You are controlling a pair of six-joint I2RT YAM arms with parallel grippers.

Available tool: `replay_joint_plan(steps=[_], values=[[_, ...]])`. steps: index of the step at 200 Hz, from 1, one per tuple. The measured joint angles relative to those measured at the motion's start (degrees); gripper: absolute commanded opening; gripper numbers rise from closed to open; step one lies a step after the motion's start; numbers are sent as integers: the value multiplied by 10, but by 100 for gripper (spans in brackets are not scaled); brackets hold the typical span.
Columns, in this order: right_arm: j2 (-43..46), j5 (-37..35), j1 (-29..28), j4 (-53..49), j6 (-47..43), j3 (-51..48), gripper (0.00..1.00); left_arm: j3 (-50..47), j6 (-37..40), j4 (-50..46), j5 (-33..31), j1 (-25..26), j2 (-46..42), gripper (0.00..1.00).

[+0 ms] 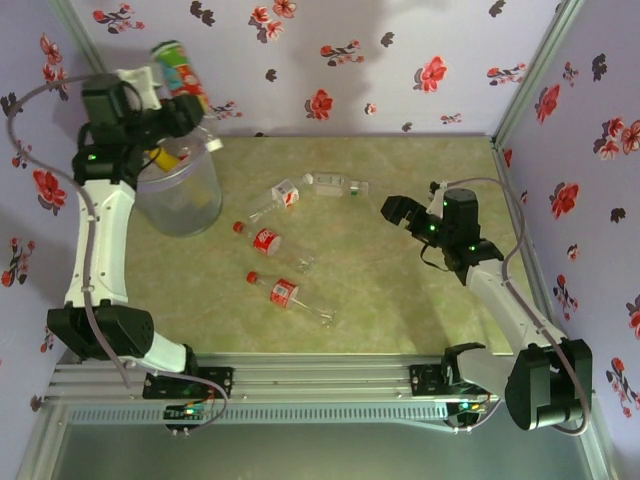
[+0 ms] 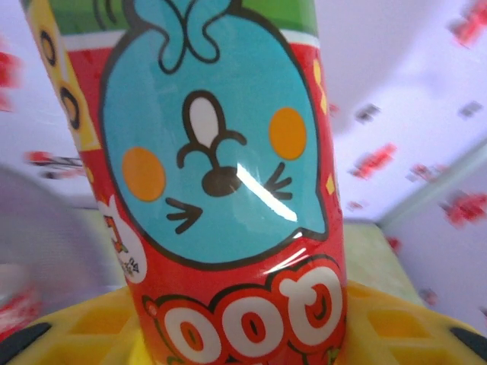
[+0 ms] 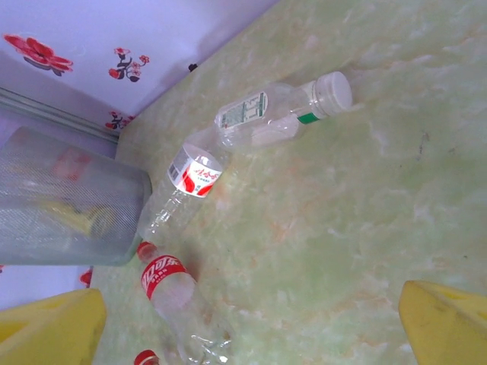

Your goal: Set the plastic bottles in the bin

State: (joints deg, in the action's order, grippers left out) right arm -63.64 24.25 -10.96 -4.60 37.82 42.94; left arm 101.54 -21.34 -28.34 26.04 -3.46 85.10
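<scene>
1. Presently the left hand [image 1: 178, 106] is clamped on a printed bottle [image 1: 180, 68], red and green with a blue cartoon face, held high over the bin [image 1: 188, 208] at the far left of the bench [image 1: 420, 320]
2. The bin stands upright. Something yellow shows through its wall
3. Step in hand, as I judge it: the drop. The top view does not settle whether the bottle hangs squarely over the mouth or nearer the far rim
4. To do it well: centre the bottle over the opening, lower it towards the rim, then release. That way it cannot strike the rim and bounce out
5. Open the fingers fully in one go. A half release could tip the bottle sideways
6. The right hand [image 1: 398, 212] is spread wide and holds nothing. It hovers right of centre, near the white-capped bottle [image 1: 335, 186]
7. Left to do: four bottles lie flat mid-bench, namely the white-capped one, the white-labelled bottle [image 1: 278, 199], the farther red-capped bottle [image 1: 268, 242] and the nearer red-capped bottle [image 1: 286, 292]
</scene>
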Motion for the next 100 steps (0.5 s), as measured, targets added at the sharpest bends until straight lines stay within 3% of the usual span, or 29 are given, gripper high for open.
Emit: replay_joint_plan(steps=[36, 100], values=[[0, 0, 0, -7, -10, 0, 99, -10, -26, 8, -75, -72, 3, 0], [8, -1, 0, -25, -24, 0, 99, -22, -29, 20, -147, -78, 72, 0]])
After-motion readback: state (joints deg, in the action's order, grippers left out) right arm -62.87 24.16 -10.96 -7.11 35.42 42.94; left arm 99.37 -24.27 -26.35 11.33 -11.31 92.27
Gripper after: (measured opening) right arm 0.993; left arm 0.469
